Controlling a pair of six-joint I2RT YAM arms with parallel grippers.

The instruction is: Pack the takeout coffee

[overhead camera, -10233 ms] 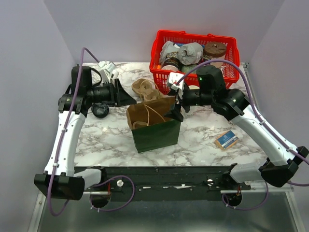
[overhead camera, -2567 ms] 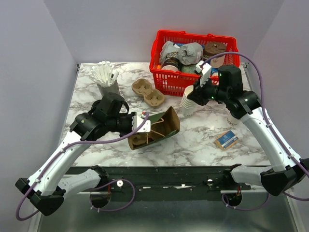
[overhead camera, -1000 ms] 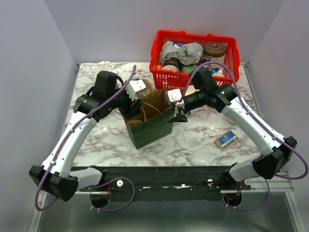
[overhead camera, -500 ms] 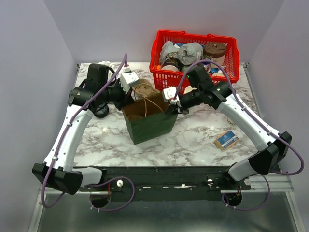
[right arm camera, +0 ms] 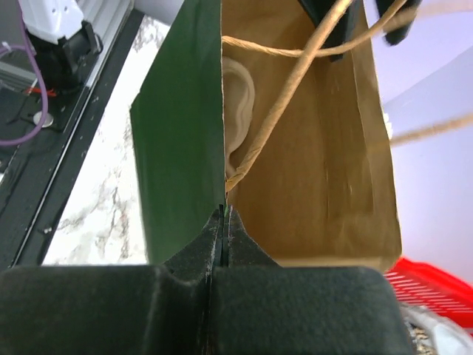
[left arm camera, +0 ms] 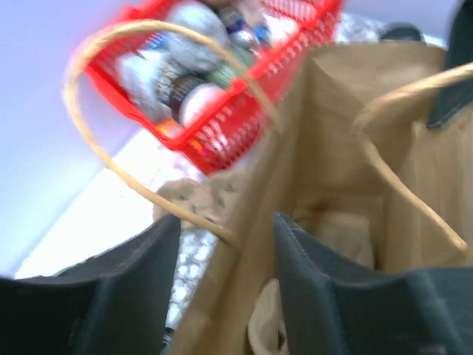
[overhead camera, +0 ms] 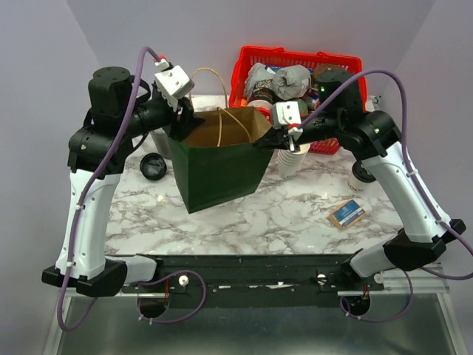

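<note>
From above: the green bag [overhead camera: 222,174] is upright and open-mouthed between the two arms, in front of the red basket [overhead camera: 295,58]. A stack of paper cups [overhead camera: 293,161] sits on the counter [overhead camera: 295,214] just behind its right side.

Left wrist: the left jaws stand apart, straddling the bag's wall, pinching nothing. A rope handle [left arm camera: 148,26] loops up.

Right wrist: the right jaws are clamped tight on the bag's rim. Something pale [right arm camera: 238,96] lies inside; can't tell what.
</note>
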